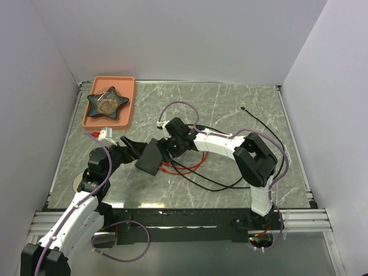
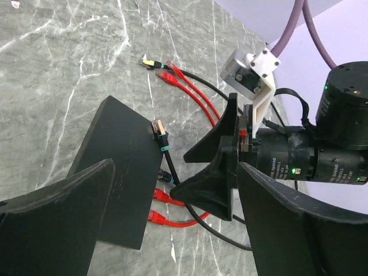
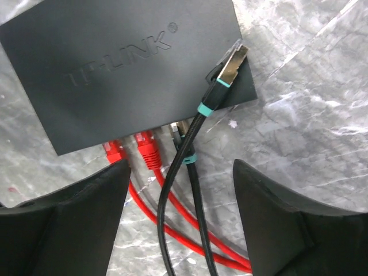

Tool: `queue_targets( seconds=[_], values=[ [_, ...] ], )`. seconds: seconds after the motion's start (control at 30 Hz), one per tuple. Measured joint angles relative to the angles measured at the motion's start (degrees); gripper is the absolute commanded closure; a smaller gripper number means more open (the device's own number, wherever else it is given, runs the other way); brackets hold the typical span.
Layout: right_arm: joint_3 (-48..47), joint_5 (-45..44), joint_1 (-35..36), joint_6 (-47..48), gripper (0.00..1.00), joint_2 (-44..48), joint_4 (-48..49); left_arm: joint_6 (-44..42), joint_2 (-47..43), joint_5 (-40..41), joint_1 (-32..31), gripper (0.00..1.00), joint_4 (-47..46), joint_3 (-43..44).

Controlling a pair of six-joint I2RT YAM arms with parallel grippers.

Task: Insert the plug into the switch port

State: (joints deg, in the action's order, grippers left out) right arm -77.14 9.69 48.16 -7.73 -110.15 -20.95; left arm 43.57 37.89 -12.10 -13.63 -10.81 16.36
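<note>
The plug is not in a port yet. It lies loose on the lid of the switch, just ahead of the right jaws, which stand apart and clamp nothing. The left jaws are apart too, with the switch ahead of them on the desk. Still to do, I judge: grasp, align, push home. Count: 1 switch, 2 red plugs seated, 1 black plug unseated at the switch's edge, 1 loose.

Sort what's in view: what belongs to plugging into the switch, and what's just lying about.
Job in hand:
switch
black cable's loose plug, resting on top of the switch

Lying about:
star-shaped dish
orange tray
loose red plug
</note>
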Motion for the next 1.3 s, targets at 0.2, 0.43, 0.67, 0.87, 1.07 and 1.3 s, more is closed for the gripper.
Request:
queue_targets(
  seconds=[0.2, 0.43, 0.67, 0.87, 1.07, 1.3],
  values=[
    [-0.3, -1.1, 0.1, -0.7, 0.54, -0.9, 0.4, 0.0, -0.3, 0.0, 0.0, 0.07, 0.9, 0.0],
    [-1.0, -1.2, 0.1, -0.9, 0.87, -3.2, 0.8, 0.0, -1.0, 0.0, 0.0, 0.07, 1.3, 0.0],
    [-2.1, -0.7, 0.2, -1.0, 1.00, -3.7, 0.7, -0.5, -1.0, 0.2, 0.0, 0.07, 2.1, 0.0],
    [-1.8, -1.2, 0.2, 0.2, 1.00, -2.2, 0.2, -0.5, -1.0, 0.3, 0.0, 0.07, 2.1, 0.0],
    [0.1, 1.5, 0.2, 3.2, 1.00, 6.0, -0.5, -0.9, -2.2, 0.3, 0.0, 0.07, 2.0, 0.0],
    [2.7, 15.1, -0.4, 8.7, 1.00, 16.7, -0.7, -0.9, -8.5, -0.8, 0.0, 0.07, -0.1, -1.9]
  ],
)
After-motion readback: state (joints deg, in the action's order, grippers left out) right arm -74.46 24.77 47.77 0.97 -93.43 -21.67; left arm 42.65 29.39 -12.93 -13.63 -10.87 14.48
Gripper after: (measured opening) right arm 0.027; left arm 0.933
